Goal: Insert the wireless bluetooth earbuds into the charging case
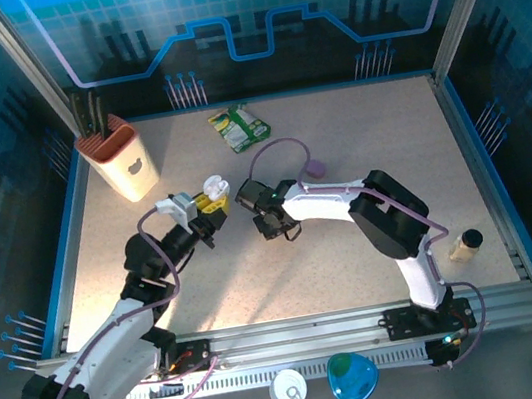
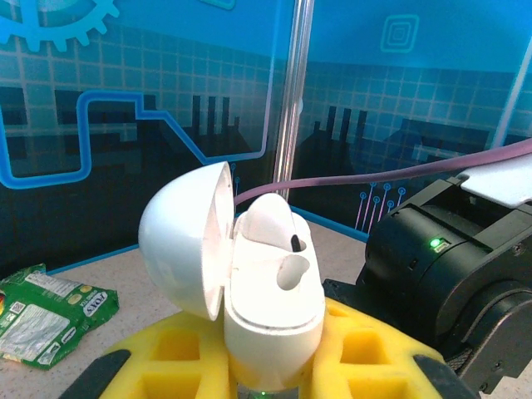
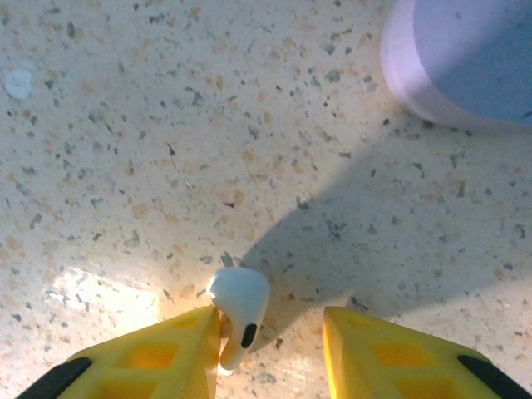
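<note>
A white charging case (image 2: 270,291) stands upright with its lid (image 2: 179,241) swung open to the left. One white earbud (image 2: 270,220) sits in its far slot; the near slot (image 2: 291,273) is empty. My left gripper (image 2: 274,353) is shut on the case's lower body with yellow fingers (image 2: 179,353). The top view shows this case (image 1: 214,186) held above the table. My right gripper (image 3: 273,328) points down at the table, open. A second white earbud (image 3: 239,299) lies on the table against its left finger (image 3: 166,349), apart from the right one.
A purple case (image 3: 465,58) lies just beyond the right gripper (image 1: 270,227), also in the top view (image 1: 316,167). A green packet (image 1: 240,128) and an orange-white holder (image 1: 123,161) stand at the back. A small bottle (image 1: 466,245) stands at the right edge.
</note>
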You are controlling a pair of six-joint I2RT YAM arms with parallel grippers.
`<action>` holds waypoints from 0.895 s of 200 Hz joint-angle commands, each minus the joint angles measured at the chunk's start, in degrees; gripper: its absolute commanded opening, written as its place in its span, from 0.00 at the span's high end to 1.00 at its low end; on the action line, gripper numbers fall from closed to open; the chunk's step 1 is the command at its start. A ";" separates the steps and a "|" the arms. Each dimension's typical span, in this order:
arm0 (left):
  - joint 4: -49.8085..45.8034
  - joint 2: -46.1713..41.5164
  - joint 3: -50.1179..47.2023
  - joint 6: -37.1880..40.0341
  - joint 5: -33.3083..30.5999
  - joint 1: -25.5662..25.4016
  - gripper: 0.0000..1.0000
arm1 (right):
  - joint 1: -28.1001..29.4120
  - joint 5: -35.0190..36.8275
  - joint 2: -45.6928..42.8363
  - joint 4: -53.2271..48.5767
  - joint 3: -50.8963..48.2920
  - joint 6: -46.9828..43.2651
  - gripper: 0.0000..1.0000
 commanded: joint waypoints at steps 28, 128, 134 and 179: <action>0.42 0.15 0.65 -0.12 1.15 0.36 0.95 | 0.10 -4.33 -2.55 -1.57 0.16 -1.28 0.56; -0.56 -0.09 0.52 0.65 1.67 0.34 0.95 | -3.35 -10.31 2.97 -7.93 8.91 -4.63 0.66; -0.48 -0.05 0.55 0.78 1.65 0.31 0.95 | -3.33 -10.55 3.46 -8.28 9.38 -4.71 0.66; -0.65 0.15 0.53 0.98 1.58 0.35 0.95 | -3.59 -11.63 5.76 -9.14 10.99 -5.86 0.67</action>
